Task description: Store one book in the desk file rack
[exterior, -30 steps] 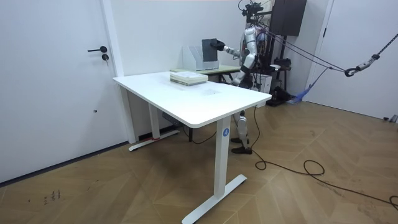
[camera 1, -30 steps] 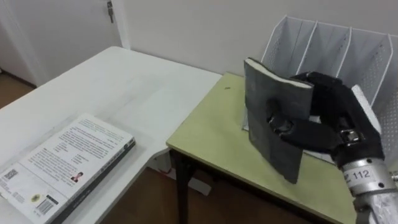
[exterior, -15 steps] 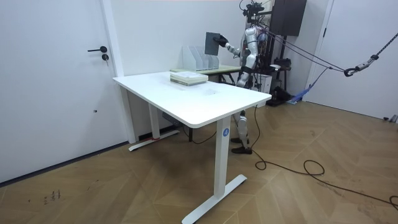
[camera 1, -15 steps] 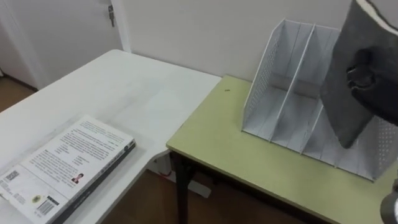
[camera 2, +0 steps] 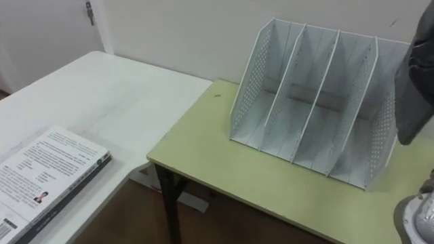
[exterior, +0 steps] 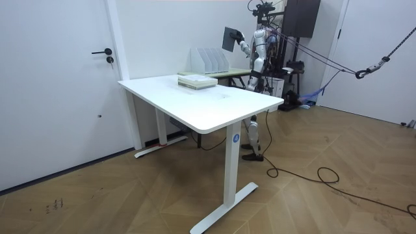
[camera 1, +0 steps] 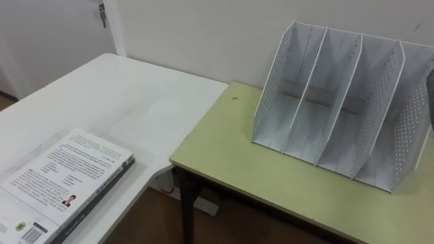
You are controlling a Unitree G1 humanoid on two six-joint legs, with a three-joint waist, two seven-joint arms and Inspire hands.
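Stands at the green bench, on the room view's right of it and beyond the white bench, facing the room view's left. Holds the grey book aloft in the right robot hand, arm raised; closed on the book, judging by the room view, though too small there to make out single fingers.

Carries the book upright with a slight tilt, higher than the top of the white mesh file rack and off its right end, not yet in any slot. Meets it in the right eye view as a grey slab cut by the right border, overlapping the rack's last slot. Catches just a dark sliver of it at the right border of the left eye view.

Looks down on the rack at the back of the green bench, near the wall: upright, parted by perforated dividers into several slots, open to the front and top.

Finds the white bench just beside the green bench, on its left. Finds a pale printed book lying flat near the front left of the white bench, well apart from the rack.

Takes in, from the room view, a white door with a dark handle and a wood floor.
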